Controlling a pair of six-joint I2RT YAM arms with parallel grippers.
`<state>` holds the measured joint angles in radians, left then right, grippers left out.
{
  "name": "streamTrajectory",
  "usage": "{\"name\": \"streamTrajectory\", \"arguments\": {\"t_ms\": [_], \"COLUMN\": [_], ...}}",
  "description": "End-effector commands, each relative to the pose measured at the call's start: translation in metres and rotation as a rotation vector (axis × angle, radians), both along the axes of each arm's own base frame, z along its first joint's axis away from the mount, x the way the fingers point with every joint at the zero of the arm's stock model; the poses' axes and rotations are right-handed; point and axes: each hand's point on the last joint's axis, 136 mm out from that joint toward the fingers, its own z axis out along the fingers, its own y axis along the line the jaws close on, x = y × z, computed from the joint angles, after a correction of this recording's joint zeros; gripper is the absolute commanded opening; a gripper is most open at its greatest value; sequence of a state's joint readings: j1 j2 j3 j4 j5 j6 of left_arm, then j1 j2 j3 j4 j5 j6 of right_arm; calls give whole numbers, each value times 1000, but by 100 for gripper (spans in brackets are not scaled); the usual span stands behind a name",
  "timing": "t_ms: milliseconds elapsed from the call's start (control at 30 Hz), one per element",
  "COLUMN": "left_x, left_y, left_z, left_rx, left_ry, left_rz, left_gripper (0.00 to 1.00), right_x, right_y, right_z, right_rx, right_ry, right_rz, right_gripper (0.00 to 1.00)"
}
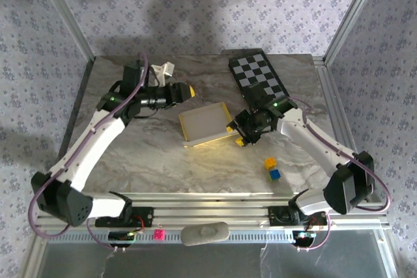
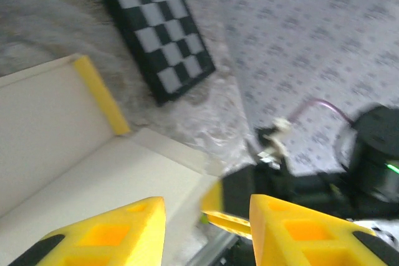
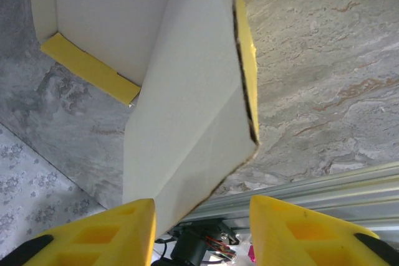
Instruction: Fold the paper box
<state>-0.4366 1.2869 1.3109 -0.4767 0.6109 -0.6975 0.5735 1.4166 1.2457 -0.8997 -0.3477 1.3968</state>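
We've got the paper box lying flat mid-frame on the marble-look table. It's thin yellow card, pale and matte inside, with low walls turned up. The right gripper sits at its right edge, chunky yellow fingers apart, with a whitish flap dipping into the gap, not pinched. The left gripper hovers just upper left of the box, jaws apart, holding nothing.

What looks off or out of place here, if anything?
Nothing is spilled or broken. The paper box sits slightly skewed to the edges of the table. In the right wrist view its raised flap looks bent along a diagonal crease, between the fingers of the open right gripper. This is possibly a mis-fold.
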Motion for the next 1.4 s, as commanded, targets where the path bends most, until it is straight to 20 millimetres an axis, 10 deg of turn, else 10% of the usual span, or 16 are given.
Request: {"name": "streamTrajectory", "arguments": {"t_ms": [0,367,800,1033,1367], "left_x": [-19,-29,7,31,46], "left_y": [3,18,53,56,40], "left_z": [11,-5,-3,26,21], "left_rx": [-6,41,101,170,476], "left_ry": [-50,-11,39,-105,-681], "left_rz": [-53,6,208,212,27], "left_gripper": [40,40,39,37,38], "right_x": [0,22,101,135,137], "right_y": [4,-15,-47,-18,24], "right_z": [-6,-10,59,103,102], "right_rx": [-13,-257,-661,-909,-905], "right_ry": [18,-54,-455,-699,-861], "right_rz": [-20,125,777,1072,1322], "right_gripper": [41,0,0,0,0]}}
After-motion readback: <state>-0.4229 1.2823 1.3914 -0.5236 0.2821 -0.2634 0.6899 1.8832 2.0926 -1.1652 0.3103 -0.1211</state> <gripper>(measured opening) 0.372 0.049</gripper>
